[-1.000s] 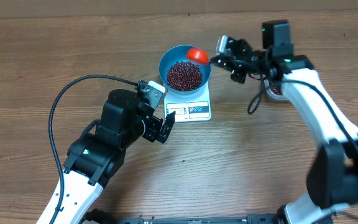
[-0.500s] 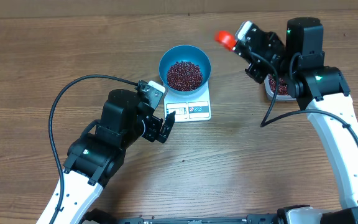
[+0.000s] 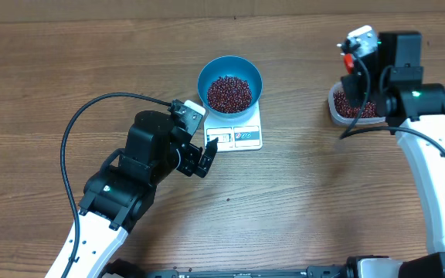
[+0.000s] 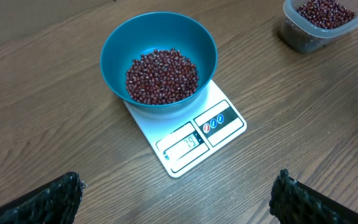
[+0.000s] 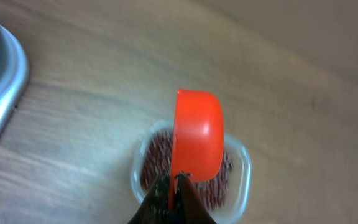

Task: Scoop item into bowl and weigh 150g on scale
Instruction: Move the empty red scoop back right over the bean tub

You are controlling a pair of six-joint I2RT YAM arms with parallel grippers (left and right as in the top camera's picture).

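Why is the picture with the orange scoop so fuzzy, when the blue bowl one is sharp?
Right wrist view: the orange-red plastic scoop is crisp, but the brown wooden table and clear plastic tub behind it look smeared. Left wrist view: the round blue bowl, dark red beans and white scale are sharp.

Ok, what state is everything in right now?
bowl: on the scale, partly filled with beans.
scale: on, display digits unreadable.
tub: open, beans inside.
scoop: held above the tub, contents hidden.
left gripper: open, empty.
right gripper: shut on the scoop.
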